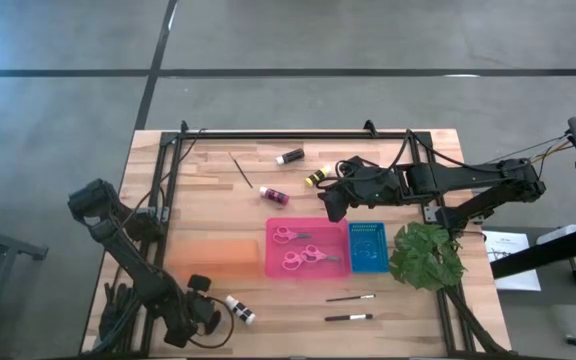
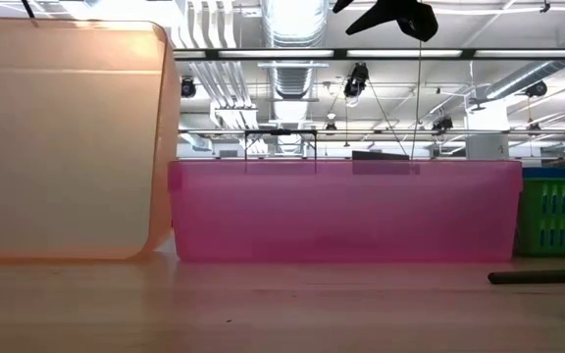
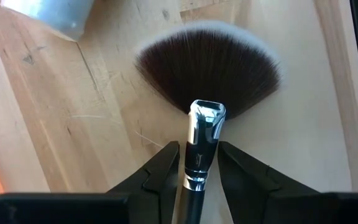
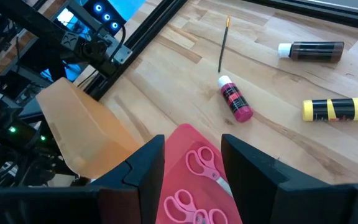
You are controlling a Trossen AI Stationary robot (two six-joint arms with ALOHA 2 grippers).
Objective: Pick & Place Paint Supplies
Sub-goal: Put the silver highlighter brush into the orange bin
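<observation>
The robot has two black arms made of thick jointed parts. Each gripper (image 4: 191, 163) has two flat black fingers (image 3: 160, 168) with slanted tips.

On a pale wooden table (image 1: 218, 215), a pink tray (image 1: 306, 250) holding pink-handled scissors (image 1: 290, 235) sits between an orange tray (image 1: 213, 258) and a blue tray (image 1: 368, 247). Behind the pink tray lie pink (image 1: 274, 195), yellow-and-black (image 1: 315, 177) and seemingly black (image 1: 290, 156) bottles; a dark, white-tipped fan brush (image 3: 210, 68) shows too.
</observation>
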